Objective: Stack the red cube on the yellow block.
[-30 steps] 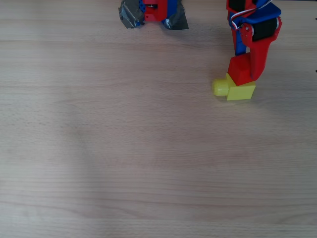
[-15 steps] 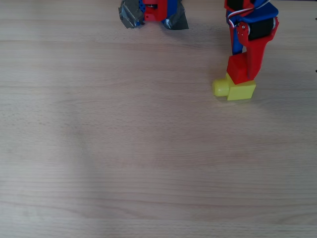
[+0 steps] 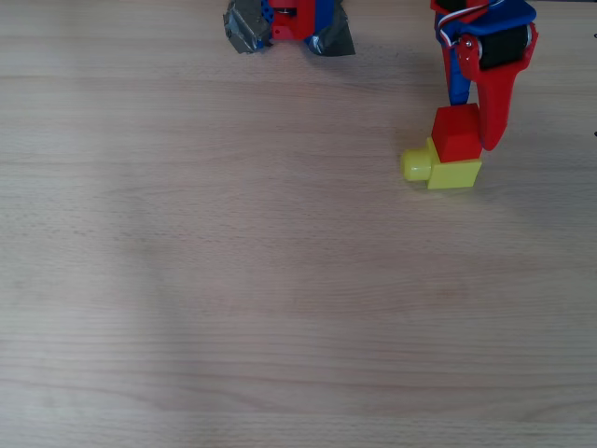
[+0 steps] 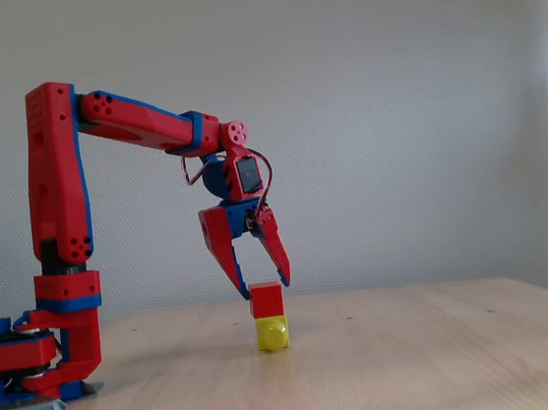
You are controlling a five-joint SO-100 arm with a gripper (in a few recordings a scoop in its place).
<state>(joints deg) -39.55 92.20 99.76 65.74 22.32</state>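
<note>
Between the spread jaws of the gripper sits the red cube, stacked on the yellow block. The arm's wrist bends down, fingers pointing at the table.

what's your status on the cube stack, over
Gripper open, fingers straddling the top of the red cube. Red cube sits on the yellow block, knob side toward the fixed camera. Nothing else near the stack on the table.

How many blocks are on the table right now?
2: the yellow block rests on the table, and the red cube sits on top, between the open gripper fingers.
</note>
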